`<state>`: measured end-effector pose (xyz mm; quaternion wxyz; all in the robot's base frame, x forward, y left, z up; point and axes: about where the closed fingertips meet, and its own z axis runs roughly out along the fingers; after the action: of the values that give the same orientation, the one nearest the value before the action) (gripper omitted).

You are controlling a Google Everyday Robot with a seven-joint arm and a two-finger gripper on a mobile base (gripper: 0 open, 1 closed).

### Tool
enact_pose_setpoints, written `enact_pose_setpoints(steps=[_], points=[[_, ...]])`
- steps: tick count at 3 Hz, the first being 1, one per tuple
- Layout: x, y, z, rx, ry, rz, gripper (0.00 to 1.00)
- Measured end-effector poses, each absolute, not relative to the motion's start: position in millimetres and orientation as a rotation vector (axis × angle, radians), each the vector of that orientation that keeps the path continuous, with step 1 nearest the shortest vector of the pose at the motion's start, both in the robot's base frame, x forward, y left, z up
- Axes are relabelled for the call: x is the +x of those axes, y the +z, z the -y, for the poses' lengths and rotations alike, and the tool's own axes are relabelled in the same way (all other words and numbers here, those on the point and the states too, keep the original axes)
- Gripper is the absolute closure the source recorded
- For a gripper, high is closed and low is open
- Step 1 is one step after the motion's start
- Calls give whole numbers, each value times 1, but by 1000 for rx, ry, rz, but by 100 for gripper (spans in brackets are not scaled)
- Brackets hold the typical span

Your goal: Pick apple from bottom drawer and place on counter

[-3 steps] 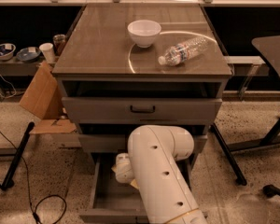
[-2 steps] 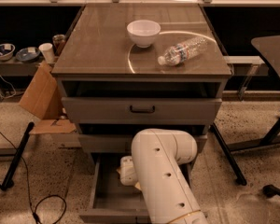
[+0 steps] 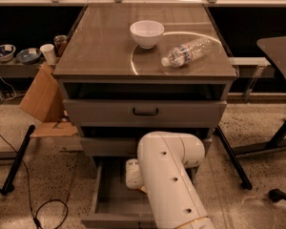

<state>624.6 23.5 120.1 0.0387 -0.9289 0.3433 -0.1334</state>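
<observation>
Hand (image 3: 135, 175) in btm drawer (image 3: 109, 202); glossy counter (image 3: 100, 46), speckled floor (image 3: 257, 194).

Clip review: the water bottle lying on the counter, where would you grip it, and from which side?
Grip the water bottle mid-body, from above, closing across its long axis: it lies on its side on the counter, cap toward the front edge, so its round sides are free. The gripper is down in the bottom drawer, largely behind the arm.

A lab or workshop: speckled floor (image 3: 257, 142), loose cables (image 3: 50, 201), cardboard (image 3: 40, 97), grey drawer cabinet (image 3: 109, 112); the gripper (image 3: 134, 175) hangs in the bottom drawer (image 3: 109, 194).
</observation>
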Motion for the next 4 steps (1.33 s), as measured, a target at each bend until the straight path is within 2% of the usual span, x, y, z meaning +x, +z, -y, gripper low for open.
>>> enact_pose_setpoints(steps=[1,3,4], points=[[626,141,-14,-2827,-450,-1074,50],[613,183,-13,-2793,-517,-1060,100],[594,200,-6,-2780,-520,-1035,100]])
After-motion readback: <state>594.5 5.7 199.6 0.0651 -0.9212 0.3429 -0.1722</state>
